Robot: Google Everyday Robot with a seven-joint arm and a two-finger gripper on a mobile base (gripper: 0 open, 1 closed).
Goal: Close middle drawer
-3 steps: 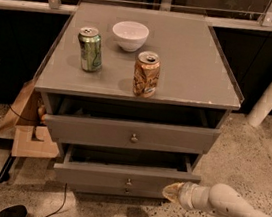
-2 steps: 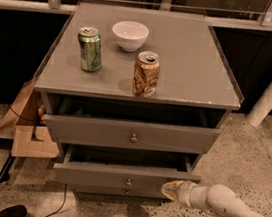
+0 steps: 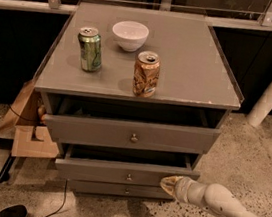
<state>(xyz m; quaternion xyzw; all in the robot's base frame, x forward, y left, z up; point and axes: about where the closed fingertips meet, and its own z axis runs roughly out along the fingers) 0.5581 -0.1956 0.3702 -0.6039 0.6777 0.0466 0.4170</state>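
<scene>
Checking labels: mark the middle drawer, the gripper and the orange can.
middle drawer (image 3: 98,170): camera view, front panel left of knob.
gripper (image 3: 169,183): camera view, tip at that drawer front's right end.
orange can (image 3: 145,75): camera view, side wall.

Dim, warm light comes from above. The tabletop (image 3: 196,73), above the pincer (image 3: 170,184) at the right end of the middle drawer (image 3: 112,171), is brightest. The green can (image 3: 90,49) and orange can (image 3: 146,74) cast soft shadows leftward. The open drawer cavities are black.
</scene>
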